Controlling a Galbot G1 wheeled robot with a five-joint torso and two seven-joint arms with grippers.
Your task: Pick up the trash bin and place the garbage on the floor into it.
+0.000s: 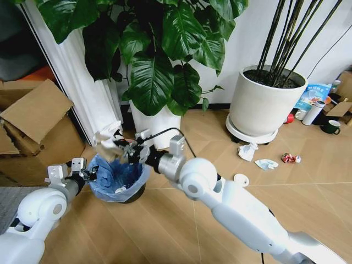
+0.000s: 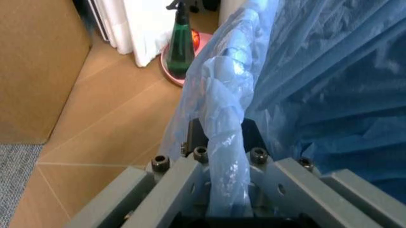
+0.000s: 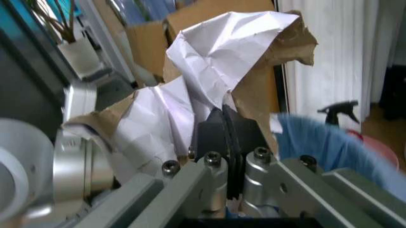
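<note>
The trash bin (image 1: 120,179), dark with a crinkly light-blue bag, hangs just off the floor (image 1: 165,231). My left gripper (image 1: 89,174) is shut on the bin's rim; in the left wrist view the gripper (image 2: 222,140) pinches the folded bag (image 2: 222,95). My right gripper (image 1: 123,148) hovers over the bin's far rim, shut on a crumpled white-and-brown paper (image 1: 107,140). That paper (image 3: 216,71) sticks up from the right gripper (image 3: 227,130). More garbage lies to the right: a white tissue (image 1: 247,151), a blue-white scrap (image 1: 266,164), a crushed red can (image 1: 290,158) and a white disc (image 1: 241,179).
Two big white plant pots (image 1: 263,104) (image 1: 154,124) stand behind along the wall. Cardboard boxes (image 1: 36,124) are stacked at the left. A green spray bottle (image 2: 182,47) stands near the bin. Cups and a blue snack bag (image 1: 313,96) sit far right.
</note>
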